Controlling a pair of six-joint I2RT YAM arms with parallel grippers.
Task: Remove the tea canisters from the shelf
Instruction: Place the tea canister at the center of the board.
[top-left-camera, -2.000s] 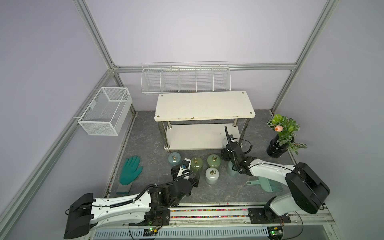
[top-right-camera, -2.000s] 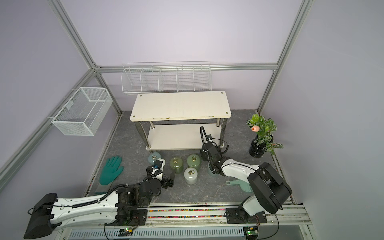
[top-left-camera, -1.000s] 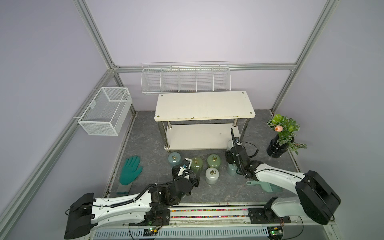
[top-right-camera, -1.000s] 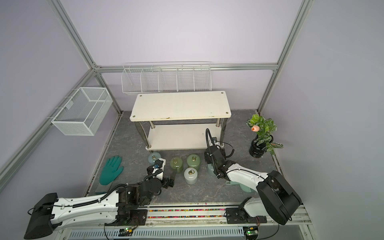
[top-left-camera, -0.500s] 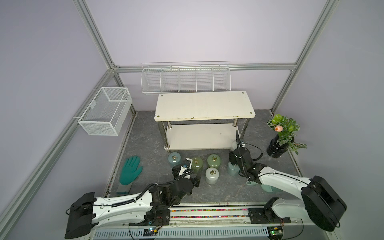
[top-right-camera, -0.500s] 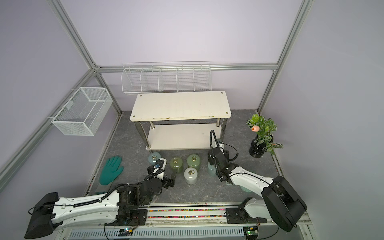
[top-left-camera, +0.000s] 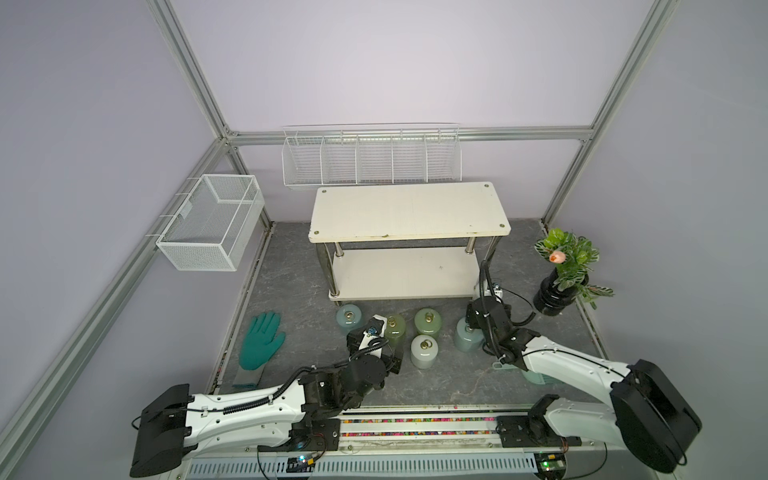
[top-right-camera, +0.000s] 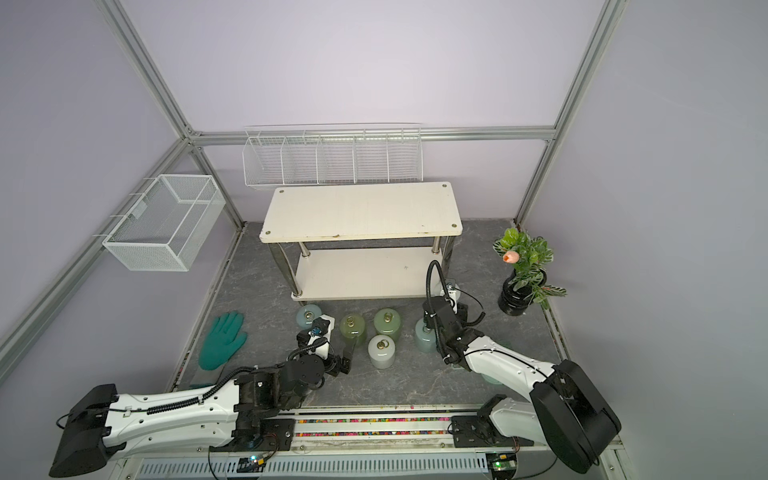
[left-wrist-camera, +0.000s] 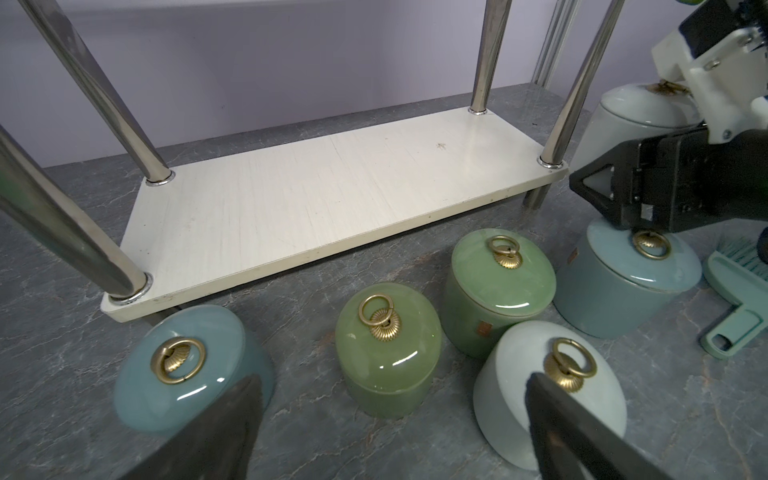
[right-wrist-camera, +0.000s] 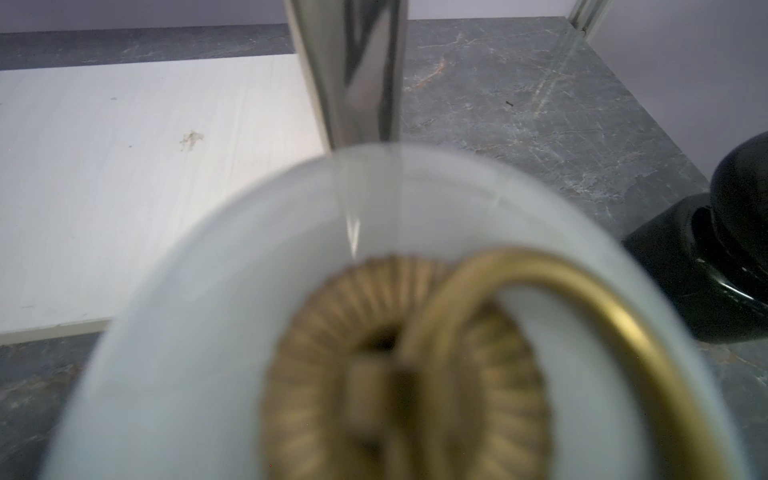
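Both cream boards of the shelf (top-left-camera: 409, 212) are bare. On the floor in front of it stand a pale blue tea canister (left-wrist-camera: 183, 365), two green ones (left-wrist-camera: 386, 345) (left-wrist-camera: 498, 286), a white one (left-wrist-camera: 544, 386) and another pale blue one (left-wrist-camera: 623, 286). My right gripper (left-wrist-camera: 602, 178) is shut round a second white canister (left-wrist-camera: 631, 108) beside the shelf's right front post. That canister's lid and brass ring (right-wrist-camera: 540, 332) fill the right wrist view and hide the fingers, and its base is hidden. My left gripper (left-wrist-camera: 392, 419) hangs open, low, just in front of the nearer green canister.
A black vase (top-left-camera: 555, 297) with a plant stands at the right wall, close to my right arm. A teal brush (left-wrist-camera: 739, 299) lies by the right-hand pale blue canister. A teal glove (top-left-camera: 262, 340) lies at the left. White wire baskets (top-left-camera: 208, 224) (top-left-camera: 370, 160) hang on the walls.
My right arm has drawn away from the lower board's right end, moving right and toward the front with the white canister. The left arm and the standing canisters have not moved.
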